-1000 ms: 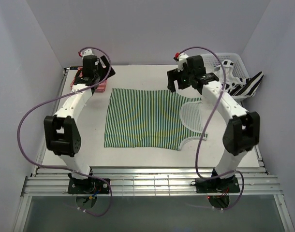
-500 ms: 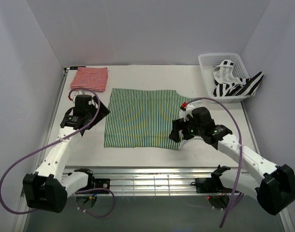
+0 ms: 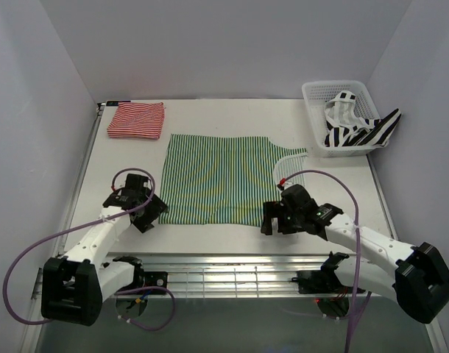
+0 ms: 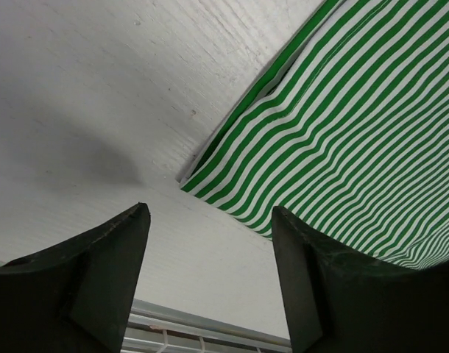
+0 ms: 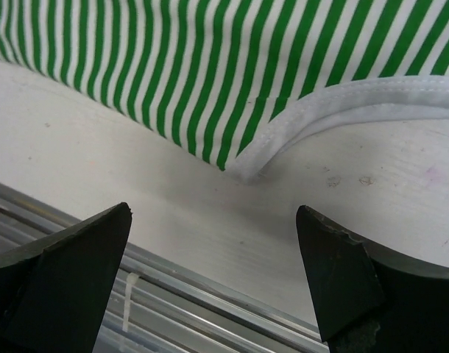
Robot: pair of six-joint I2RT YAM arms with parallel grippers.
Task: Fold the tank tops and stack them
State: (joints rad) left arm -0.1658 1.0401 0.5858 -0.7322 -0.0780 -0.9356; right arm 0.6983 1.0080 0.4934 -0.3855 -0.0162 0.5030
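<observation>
— So, from above, where is everything lying?

— A green top (image 3: 217, 179) is lying spread flat in the middle of the table (image 3: 232, 110). A red top (image 3: 136, 120) is sitting folded at the far left corner, well apart from it. A black-and-white top (image 3: 357, 129) is lying bunched in the basket (image 3: 310, 92) at the far right, and part of it is hanging over the rim.

— And the arms?

— Both are reaching low along the near side. The left gripper (image 3: 152, 215) is hovering just beside the green top's near left corner, and the right gripper (image 3: 271, 219) is hovering at its near right corner.

— What is the left wrist camera showing?

— Its two dark fingers (image 4: 99, 279) are standing wide apart with nothing between them. The striped corner is lying just ahead of the gap, with white table showing to its left.

— And the right wrist camera?

— Those fingers (image 5: 70, 272) are also standing wide apart and gripping nothing. A white-trimmed edge of the green top is curving across just ahead of them, coming to a point opposite the gap. Metal rails (image 5: 180, 309) are running along the table's near edge below.
</observation>
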